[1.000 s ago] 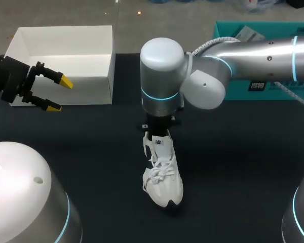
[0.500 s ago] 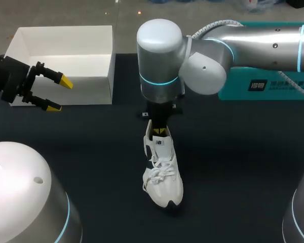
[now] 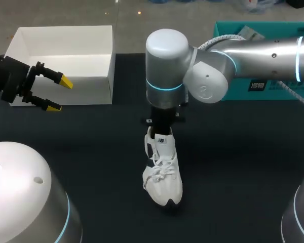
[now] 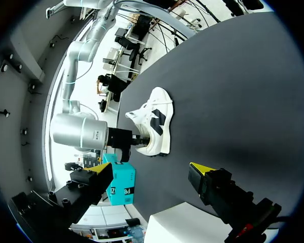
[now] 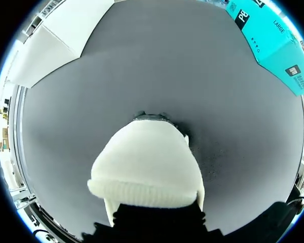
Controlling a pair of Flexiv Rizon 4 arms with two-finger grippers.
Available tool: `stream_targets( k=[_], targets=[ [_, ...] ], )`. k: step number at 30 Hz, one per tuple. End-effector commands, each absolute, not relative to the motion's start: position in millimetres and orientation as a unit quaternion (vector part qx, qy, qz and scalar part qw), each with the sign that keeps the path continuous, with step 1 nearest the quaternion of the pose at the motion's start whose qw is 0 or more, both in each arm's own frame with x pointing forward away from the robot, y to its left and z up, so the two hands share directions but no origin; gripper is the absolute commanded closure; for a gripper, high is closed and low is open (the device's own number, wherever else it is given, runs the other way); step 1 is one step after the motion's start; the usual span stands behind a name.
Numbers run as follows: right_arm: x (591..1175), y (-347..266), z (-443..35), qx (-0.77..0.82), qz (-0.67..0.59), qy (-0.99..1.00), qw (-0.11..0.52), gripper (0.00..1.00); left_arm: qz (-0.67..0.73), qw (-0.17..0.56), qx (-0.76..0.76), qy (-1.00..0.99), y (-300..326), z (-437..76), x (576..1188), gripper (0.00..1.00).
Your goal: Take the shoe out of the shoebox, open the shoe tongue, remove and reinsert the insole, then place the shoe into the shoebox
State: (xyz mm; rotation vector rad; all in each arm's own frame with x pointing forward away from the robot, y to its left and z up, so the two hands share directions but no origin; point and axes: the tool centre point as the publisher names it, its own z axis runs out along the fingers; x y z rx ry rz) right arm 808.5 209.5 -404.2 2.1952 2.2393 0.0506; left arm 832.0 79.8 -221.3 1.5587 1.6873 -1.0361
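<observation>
**Right gripper (image 3: 162, 126) at the heel end of the sneaker (image 3: 163, 174); right arm is nearer.**
The sneaker lies on the table outside the shoebox (image 3: 91, 91), long axis 12-to-6, toe at 6. Whether the right gripper is clamped cannot be told. The left gripper (image 3: 53, 93), spread and empty, is well apart at 10 o'clock.
</observation>
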Motion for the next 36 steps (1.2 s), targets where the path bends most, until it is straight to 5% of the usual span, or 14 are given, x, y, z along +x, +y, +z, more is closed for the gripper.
stream_targets(
  k=[1,21,36],
  targets=[
    [803.9,200.4,-379.8,0.705,0.008,0.709,0.011,1.0,-0.39,0.305,0.589,0.639,79.7,-220.8,831.1,0.0],
    [787.4,198.6,-415.4,0.708,-0.068,0.703,-0.009,1.0,-0.39,0.305,0.589,0.639,79.7,-220.8,831.1,0.0],
    [774.9,192.8,-351.3,0.727,-0.084,0.682,-0.006,1.0,-0.39,0.305,0.589,0.639,79.7,-220.8,831.1,0.0]
  ],
)
